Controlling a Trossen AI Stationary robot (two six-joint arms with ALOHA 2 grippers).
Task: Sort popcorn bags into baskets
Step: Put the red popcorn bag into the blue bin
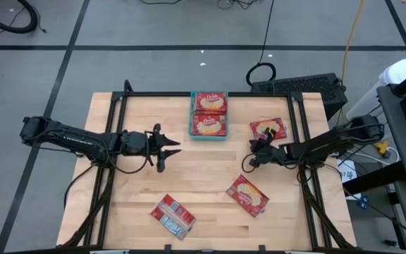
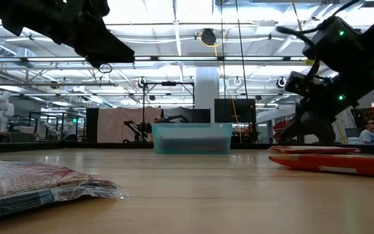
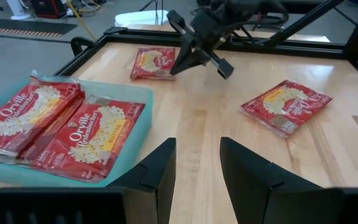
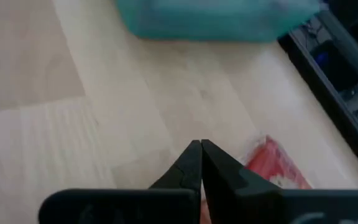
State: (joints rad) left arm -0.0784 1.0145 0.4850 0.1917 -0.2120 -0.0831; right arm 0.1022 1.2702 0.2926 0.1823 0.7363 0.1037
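Observation:
The teal tray stands near the table's far edge with at least three red popcorn bags in it, lying flat; the left wrist view shows these bags too. Three loose bags lie flat on the wood: one right of the tray, one toward the near right, and one near the near edge, grey-white panel up. My left gripper is open, hovering left of centre. My right gripper is shut, just beside the near left corner of the bag right of the tray.
A black frame rail runs along the table's far edge behind the tray, and side rails run down the right. Bare wood lies between the two grippers. In the low view the tray stands at mid-distance.

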